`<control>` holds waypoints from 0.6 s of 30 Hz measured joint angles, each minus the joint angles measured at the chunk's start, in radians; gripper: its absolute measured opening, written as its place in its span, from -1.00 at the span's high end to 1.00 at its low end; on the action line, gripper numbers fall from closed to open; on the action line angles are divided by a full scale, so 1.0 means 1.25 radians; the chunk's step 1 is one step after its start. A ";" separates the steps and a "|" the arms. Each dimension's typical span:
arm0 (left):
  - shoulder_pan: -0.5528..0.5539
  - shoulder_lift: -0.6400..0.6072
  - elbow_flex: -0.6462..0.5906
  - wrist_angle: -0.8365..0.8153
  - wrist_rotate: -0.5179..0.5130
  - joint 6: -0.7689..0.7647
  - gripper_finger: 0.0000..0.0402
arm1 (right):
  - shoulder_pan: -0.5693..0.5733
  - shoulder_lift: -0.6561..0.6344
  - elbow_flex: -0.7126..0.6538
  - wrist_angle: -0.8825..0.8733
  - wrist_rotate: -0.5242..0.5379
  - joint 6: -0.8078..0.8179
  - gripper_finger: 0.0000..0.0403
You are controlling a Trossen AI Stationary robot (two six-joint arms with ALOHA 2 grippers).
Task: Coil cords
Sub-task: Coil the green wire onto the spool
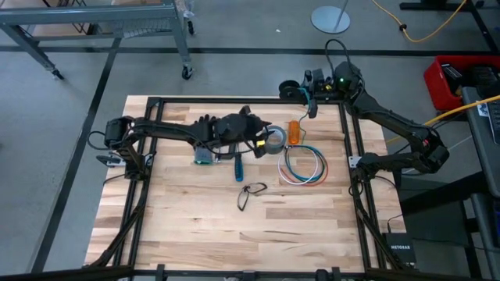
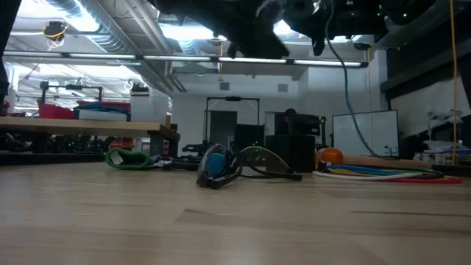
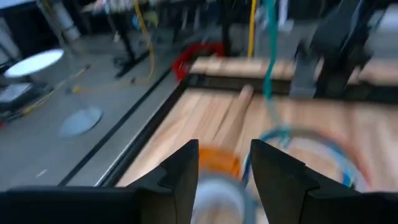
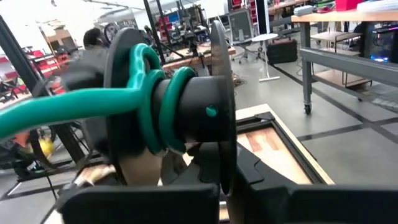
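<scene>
The cords (image 1: 303,165) lie flat on the table as a loose ring of white, blue and red wires; they also show in the low view (image 2: 383,174) and the left wrist view (image 3: 311,146). My left gripper (image 1: 260,131) is open, high above the grey tape roll (image 1: 274,141), and touches nothing. My right gripper (image 1: 303,90) is at the far edge, shut on a black spool (image 4: 186,99) wound with green cord (image 4: 155,93). One green strand (image 2: 352,96) hangs from the spool toward the ring. My right gripper holds the black spool between its two fingers, lifted clear of the table, its axis lying across the fingers. The spool's flange (image 4: 217,93) and hub hide the place of contact, so which part the fingers are on cannot be told.
An orange object (image 1: 294,132) lies between the tape roll and the ring. A blue-handled tool (image 1: 240,165), a pair of glasses (image 1: 251,195) and a small teal item (image 1: 205,154) lie at mid-table. A black frame (image 1: 349,148) borders the wooden top. The near half is bare wood.
</scene>
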 joint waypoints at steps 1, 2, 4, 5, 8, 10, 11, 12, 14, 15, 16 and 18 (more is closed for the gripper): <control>0.001 0.000 0.000 0.026 0.020 -0.004 0.32 | 0.000 0.000 0.000 -0.004 0.000 -0.008 1.00; 0.002 0.006 0.000 0.060 0.038 -0.007 0.32 | 0.001 0.000 0.000 -0.005 0.000 -0.014 1.00; 0.002 0.018 0.000 0.124 0.058 -0.011 0.32 | 0.001 0.000 0.000 0.000 0.000 -0.016 1.00; 0.002 0.029 0.000 0.158 0.062 -0.010 0.32 | 0.001 0.000 0.000 0.002 0.000 -0.016 1.00; 0.001 0.064 0.000 0.233 0.064 -0.011 0.32 | 0.013 0.000 0.000 0.002 0.007 -0.019 1.00; 0.001 0.087 0.000 0.272 0.065 -0.014 0.32 | 0.027 0.000 0.000 0.002 0.021 -0.036 1.00; 0.001 0.100 0.000 0.297 0.064 -0.014 0.32 | 0.035 0.000 0.000 0.003 0.023 -0.042 1.00; 0.002 0.111 0.000 0.326 0.064 -0.013 0.32 | 0.043 0.000 0.000 0.003 0.030 -0.052 1.00; 0.002 0.131 0.000 0.371 0.064 -0.011 0.32 | 0.058 0.000 0.000 0.003 0.048 -0.058 1.00; 0.002 0.141 0.000 0.398 0.064 -0.011 0.33 | 0.066 0.000 0.000 0.004 0.060 -0.060 1.00; 0.002 0.146 0.000 0.411 0.064 -0.013 0.33 | 0.071 0.000 0.000 0.004 0.069 -0.062 1.00; 0.002 0.158 0.001 0.434 0.067 -0.010 0.36 | 0.081 0.000 0.000 0.007 0.086 -0.076 1.00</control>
